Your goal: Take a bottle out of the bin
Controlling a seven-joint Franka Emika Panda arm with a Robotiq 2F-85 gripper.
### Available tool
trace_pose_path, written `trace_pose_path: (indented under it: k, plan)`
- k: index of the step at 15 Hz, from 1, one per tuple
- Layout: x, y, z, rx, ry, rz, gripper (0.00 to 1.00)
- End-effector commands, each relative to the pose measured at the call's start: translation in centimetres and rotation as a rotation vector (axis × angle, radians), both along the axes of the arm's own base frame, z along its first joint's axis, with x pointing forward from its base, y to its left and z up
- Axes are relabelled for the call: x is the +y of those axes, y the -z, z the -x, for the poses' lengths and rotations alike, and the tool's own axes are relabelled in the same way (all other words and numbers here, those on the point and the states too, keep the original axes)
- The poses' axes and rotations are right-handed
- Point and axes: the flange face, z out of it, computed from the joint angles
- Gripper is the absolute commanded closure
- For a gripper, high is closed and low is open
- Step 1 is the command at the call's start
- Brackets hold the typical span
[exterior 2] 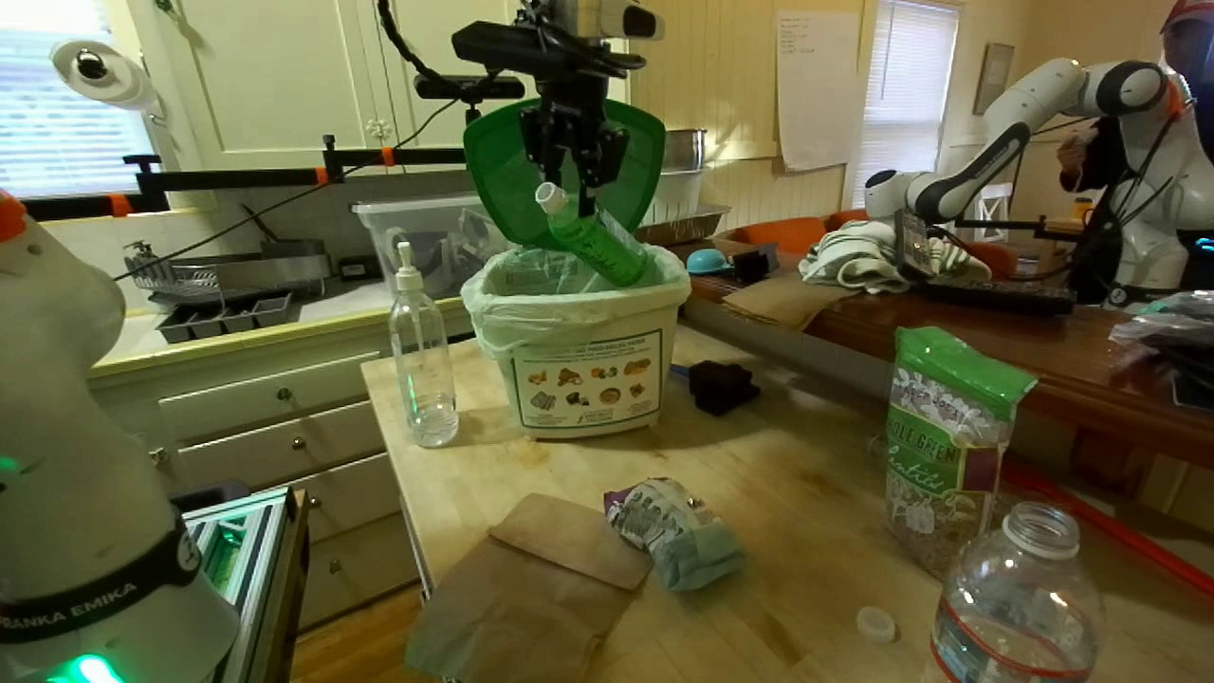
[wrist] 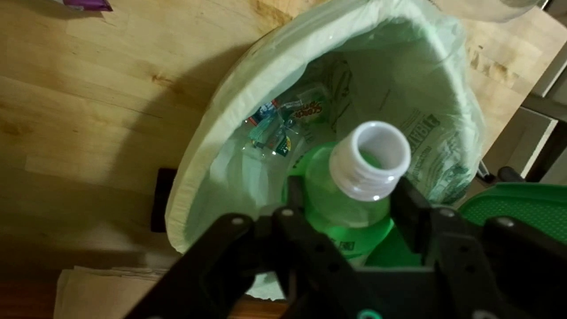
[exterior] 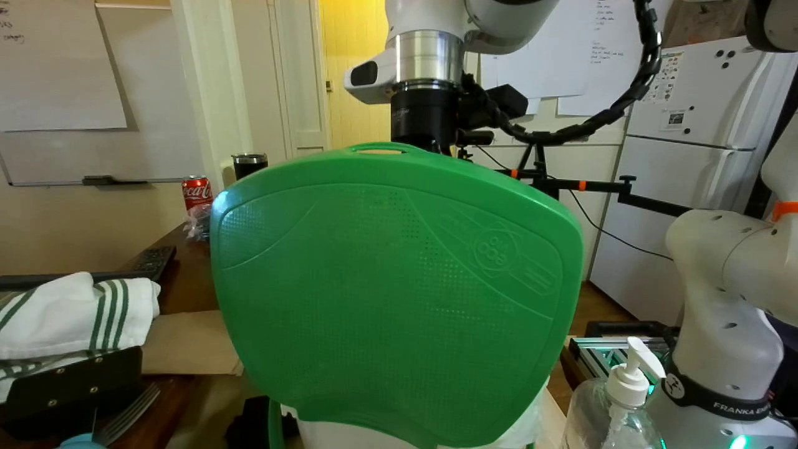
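The jaws grasp a tilted, cylindrical green plastic bottle [exterior 2: 599, 249], neck above the liner-draped rim of the off-white plastic bin [exterior 2: 580, 368] (bottle base indistinct).

in an exterior view the green lid [exterior: 393, 287] hides most of the bin [exterior 2: 588, 379] and gripper [exterior 2: 569, 194]; near right, a clear bottle [exterior 2: 1020, 602] is cut off; a far sheet [exterior 2: 818, 100] bears illegible writing.

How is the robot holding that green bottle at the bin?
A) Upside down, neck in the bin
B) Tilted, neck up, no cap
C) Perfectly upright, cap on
B: in an exterior view the green bottle slants neck-up in the end effector, and the wrist view shows its white neck uncapped.
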Motion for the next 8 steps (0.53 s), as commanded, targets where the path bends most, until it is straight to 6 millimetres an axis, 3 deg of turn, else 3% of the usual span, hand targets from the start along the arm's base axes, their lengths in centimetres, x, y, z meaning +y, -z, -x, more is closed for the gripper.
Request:
trace_pose_path:
  k: [1,8]
  plan:
    - [-0.4,-1.7,0.9,0.039,-0.131,0.023,0.73]
    - [-2.4,-5.5,2.3,0.079,-0.395,0.211,0.73]
